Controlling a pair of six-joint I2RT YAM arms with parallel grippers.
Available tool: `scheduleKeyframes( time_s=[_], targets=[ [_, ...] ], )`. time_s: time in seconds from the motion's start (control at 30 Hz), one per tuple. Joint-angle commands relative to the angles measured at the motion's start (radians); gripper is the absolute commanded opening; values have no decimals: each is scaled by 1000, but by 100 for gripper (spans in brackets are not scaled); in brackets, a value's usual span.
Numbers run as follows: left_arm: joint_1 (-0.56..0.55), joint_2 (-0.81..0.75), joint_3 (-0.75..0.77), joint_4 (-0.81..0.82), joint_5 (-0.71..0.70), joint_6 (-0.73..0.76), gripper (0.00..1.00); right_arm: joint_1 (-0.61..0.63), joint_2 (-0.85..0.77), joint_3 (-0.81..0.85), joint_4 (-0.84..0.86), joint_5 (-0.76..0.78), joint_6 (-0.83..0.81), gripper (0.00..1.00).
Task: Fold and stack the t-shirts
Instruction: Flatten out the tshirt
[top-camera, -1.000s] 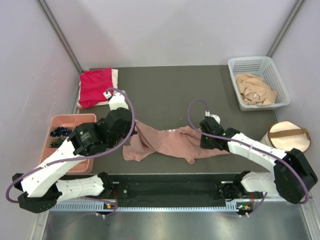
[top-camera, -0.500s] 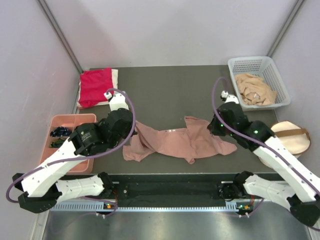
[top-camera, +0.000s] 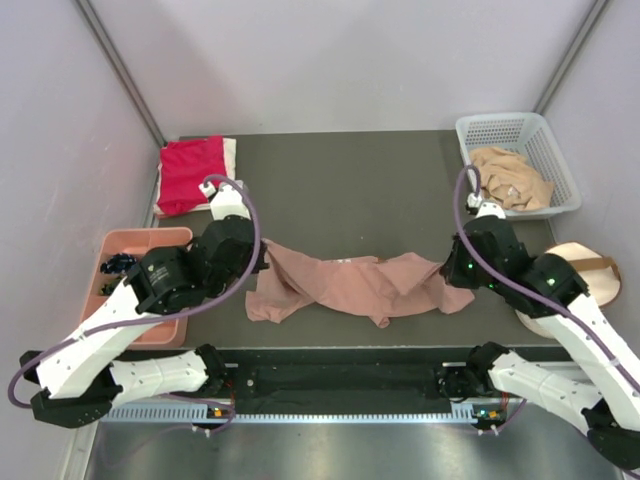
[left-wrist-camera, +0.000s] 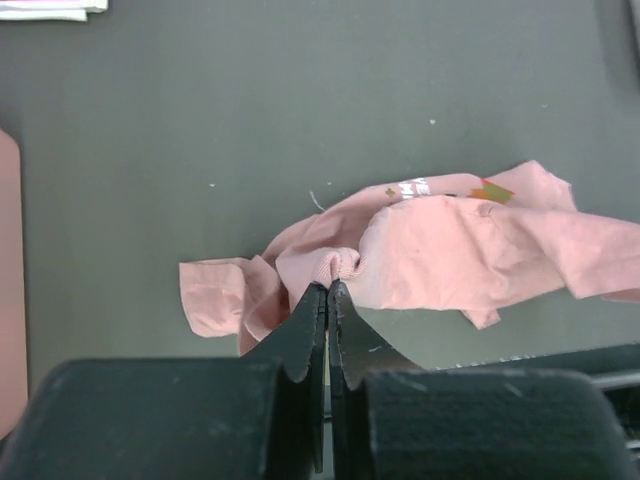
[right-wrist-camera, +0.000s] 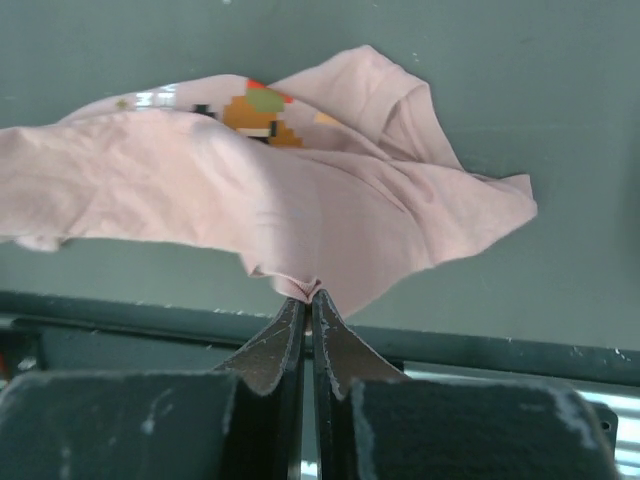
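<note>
Pink t-shirt (right-wrist-camera: 300, 200) — pinched in right end effector (right-wrist-camera: 306, 296)

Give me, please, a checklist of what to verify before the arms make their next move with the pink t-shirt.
1. Grip of the left claw on the pink t-shirt: ok, shut on a fold of cloth.
2. Grip of the right claw on the same shirt: ok, shut on a pinch of cloth.
3. Shirt lying flat between the claws: not ok, bunched and twisted.
4. Which part of the shirt each claw holds: cannot tell.
5. Bare table beyond the shirt for spreading it: ok.
6. Folded red t-shirt apart from the pink one: ok, at the far left corner.
</note>
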Motion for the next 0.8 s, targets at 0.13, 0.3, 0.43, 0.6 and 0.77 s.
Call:
scheduleKeyframes(
  time_s=[0.13,0.3,0.43,0.6,0.77],
  targets=[
    [0,-56,195,2,189,86,0,-10,-71,473,-129,-172,-91,0],
    [0,-42,331,-33,157,114,0,-10,25,799,-249,-125,-164,0],
    [2,-33,370,-35,114,146,0,-11,131,993,-215,-60,-250,0],
    [2,-39,353,-4,73,154,0,-11,261,1098,-83,-13,-376,0],
    [2,-31,354,34,25,194,0,-10,315,1137,114,46,-491,0]
  ],
)
